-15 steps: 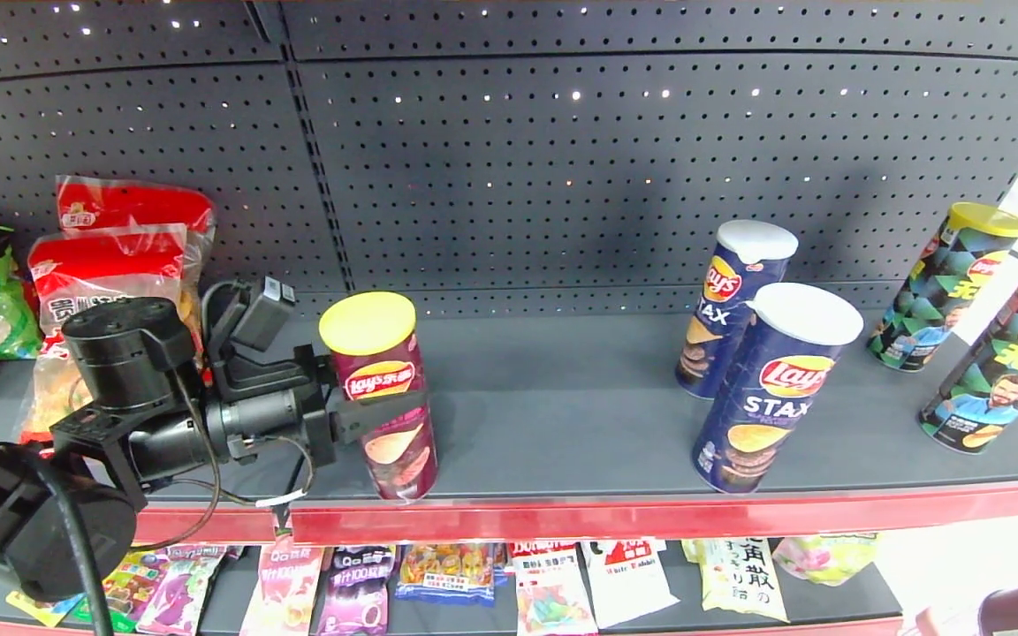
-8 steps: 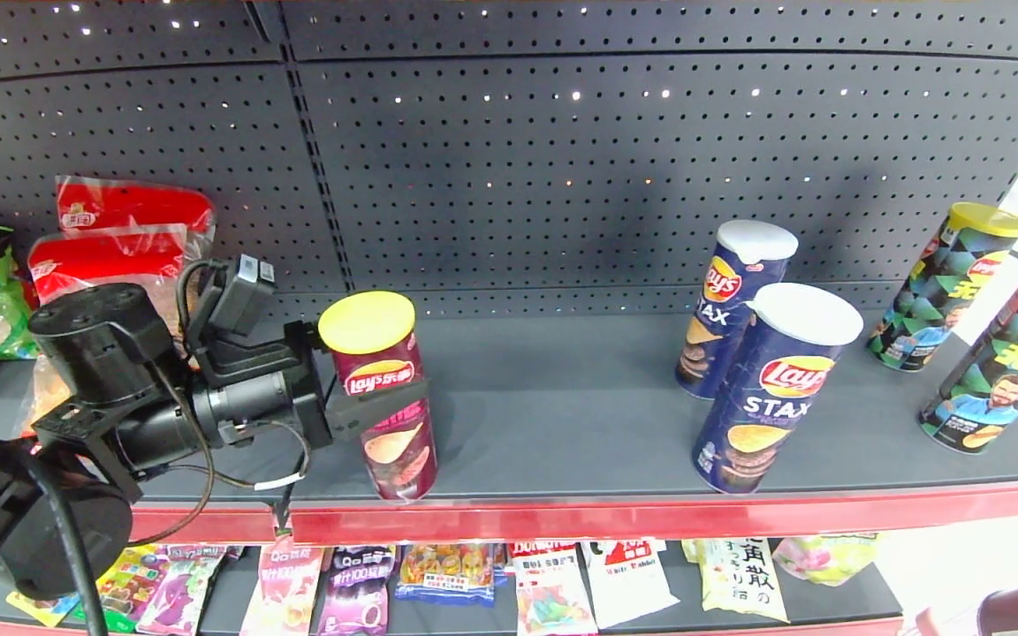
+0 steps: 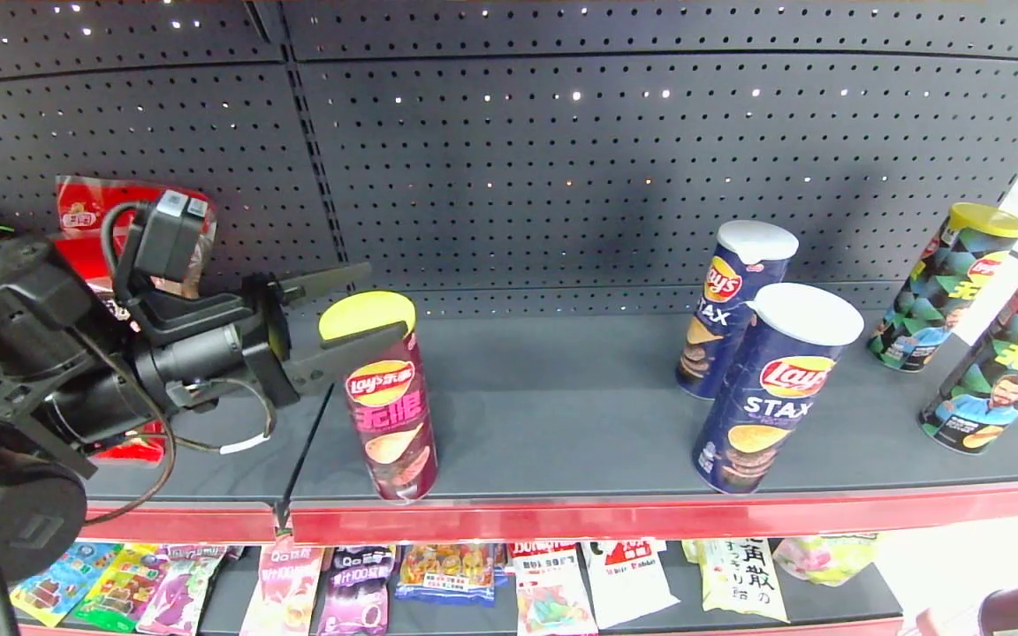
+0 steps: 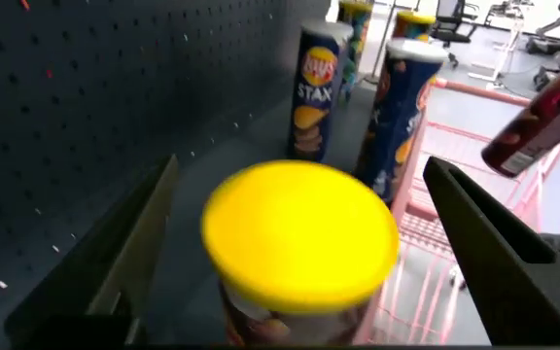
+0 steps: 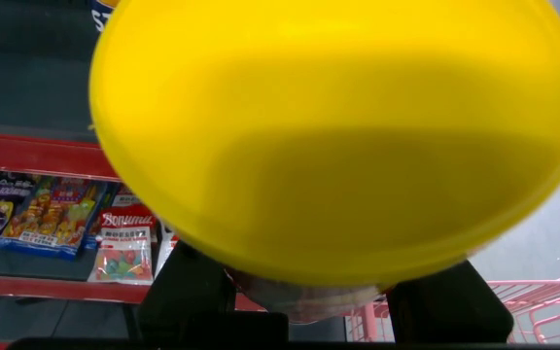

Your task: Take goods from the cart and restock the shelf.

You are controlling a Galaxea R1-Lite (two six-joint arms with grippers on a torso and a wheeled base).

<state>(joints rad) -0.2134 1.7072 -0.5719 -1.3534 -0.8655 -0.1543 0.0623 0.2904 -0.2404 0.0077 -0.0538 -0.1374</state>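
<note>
**Left arm.** The left gripper [image 3: 385, 298] sits at the height of the lid of the maroon can [image 3: 390, 415]. Its fingers [image 3: 337, 349] are spread wide, one on each side of the yellow lid. In the left wrist view there is a gap between the lid [image 4: 299, 233] and each finger, so the left gripper [image 4: 301, 167] does not grip the can.

**Task item.** The maroon can stands upright on the shelf [image 3: 562, 424]. It is close to the red front edge [image 3: 650, 517] and left of centre.

**Right arm.** The right gripper [image 5: 324, 297] is clamped on a second can [image 5: 338, 136], which has the same yellow lid, with one finger on each side of the body. In the left wrist view this second can [image 4: 542, 117] hangs tilted above the pink cart [image 4: 455, 214].

**Other stock.**
- Two blue cans [image 3: 774, 389] with white lids stand upright towards the right of the shelf, one behind the other.
- Two green-and-black cans [image 3: 951, 283] with yellow lids stand at the far right.
- Red snack bags [image 3: 76, 208] lean against the pegboard [image 3: 562, 177] behind the left arm.
- Packets [image 3: 447, 574] lie in a row on the lower shelf [image 3: 836, 601].
</note>
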